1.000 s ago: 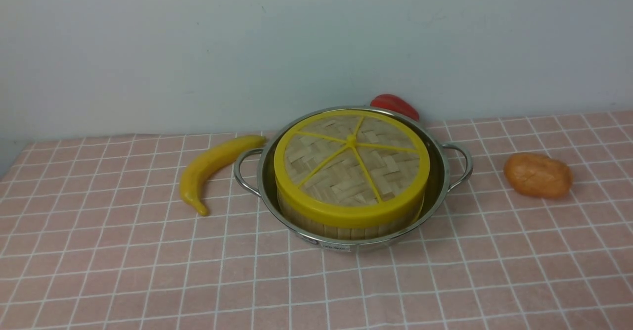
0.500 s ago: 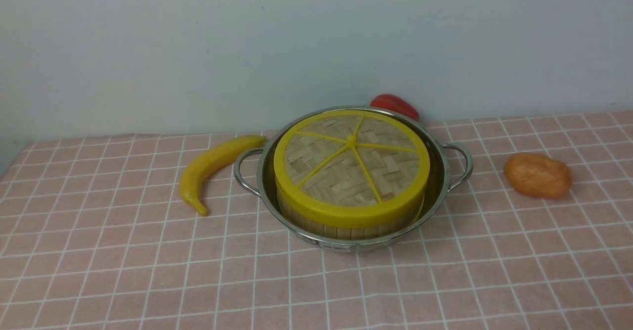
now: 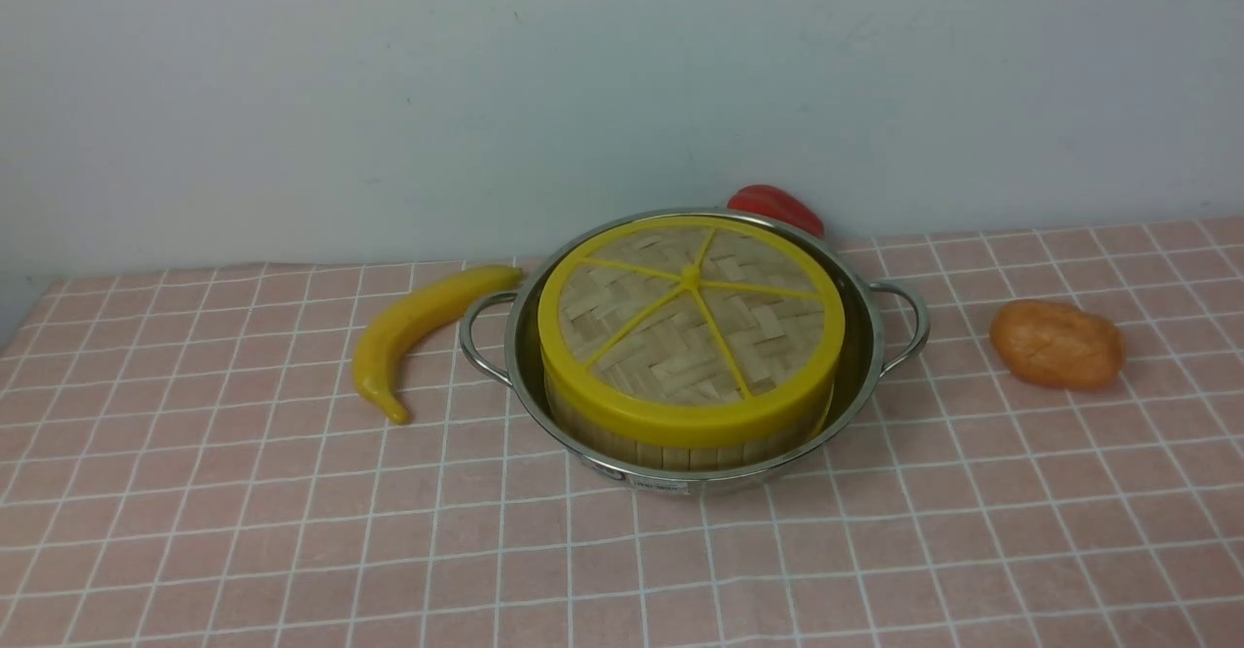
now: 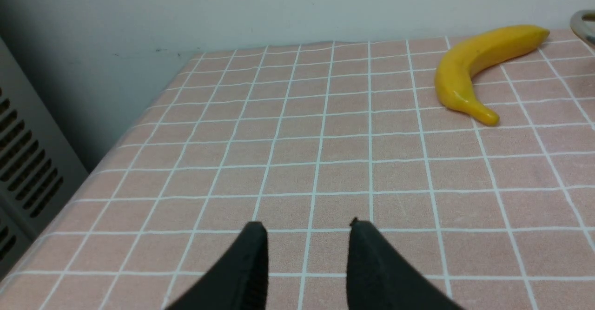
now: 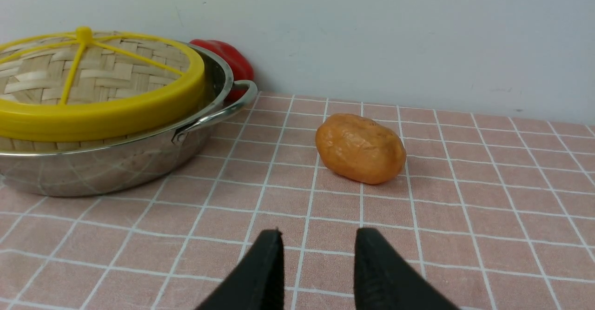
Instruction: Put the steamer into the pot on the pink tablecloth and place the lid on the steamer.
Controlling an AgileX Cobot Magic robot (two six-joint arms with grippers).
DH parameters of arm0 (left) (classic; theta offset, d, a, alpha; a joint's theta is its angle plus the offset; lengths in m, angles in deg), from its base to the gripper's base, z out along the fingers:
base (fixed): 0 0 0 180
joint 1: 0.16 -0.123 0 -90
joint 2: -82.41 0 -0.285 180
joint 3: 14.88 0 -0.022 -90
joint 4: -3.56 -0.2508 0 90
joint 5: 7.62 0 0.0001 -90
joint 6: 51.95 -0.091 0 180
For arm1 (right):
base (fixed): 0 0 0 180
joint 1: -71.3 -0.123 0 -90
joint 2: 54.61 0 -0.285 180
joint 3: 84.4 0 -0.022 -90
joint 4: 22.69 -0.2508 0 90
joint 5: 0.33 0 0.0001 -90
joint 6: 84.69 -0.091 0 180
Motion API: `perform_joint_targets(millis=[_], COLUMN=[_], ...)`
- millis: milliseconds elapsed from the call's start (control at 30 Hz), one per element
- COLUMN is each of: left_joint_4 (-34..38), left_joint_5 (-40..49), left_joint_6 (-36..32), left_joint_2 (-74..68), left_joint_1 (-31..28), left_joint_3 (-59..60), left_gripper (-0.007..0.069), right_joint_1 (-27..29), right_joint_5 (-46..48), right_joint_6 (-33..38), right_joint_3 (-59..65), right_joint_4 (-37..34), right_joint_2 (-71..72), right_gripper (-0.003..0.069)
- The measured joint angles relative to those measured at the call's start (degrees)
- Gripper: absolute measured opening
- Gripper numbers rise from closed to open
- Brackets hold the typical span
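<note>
One lidded steamer [image 3: 680, 439], one pot [image 3: 865, 357]

Hidden and cut-off parts, three views

Lid [image 3: 690, 323] covers the steamer [image 3: 680, 446] top, so its contents cannot be seen; only a band of slats shows above the pot [image 3: 865, 357] rim. Pot label [image 3: 659, 483] too small to read. Red item [image 3: 775, 207] behind the pot mostly hidden, kind unclear. Left wrist view: the pot enters only as a sliver of handle [image 4: 585, 24] at the frame edge; left gripper [image 4: 307, 228] cut off below, only two black fingertips [image 4: 254, 259] visible. Right wrist view: pot and lid cropped at the edge; right gripper [image 5: 317, 235] likewise cut off at the bottom edge.
</note>
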Motion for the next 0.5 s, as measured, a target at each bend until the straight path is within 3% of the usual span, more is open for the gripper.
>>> perform_joint_targets(millis=[500], left_joint_4=[0.00], left_joint_5=[0.00], left_joint_6=[0.00], left_joint_2=[0.00], left_joint_1=[0.00], left_joint_3=[0.02], left_gripper=[0.0243], right_joint_1=[0.00], right_joint_5=[0.00], right_joint_6=[0.00], right_joint_3=[0.00], right_joint_4=[0.00], right_joint_2=[0.00], right_gripper=[0.0240])
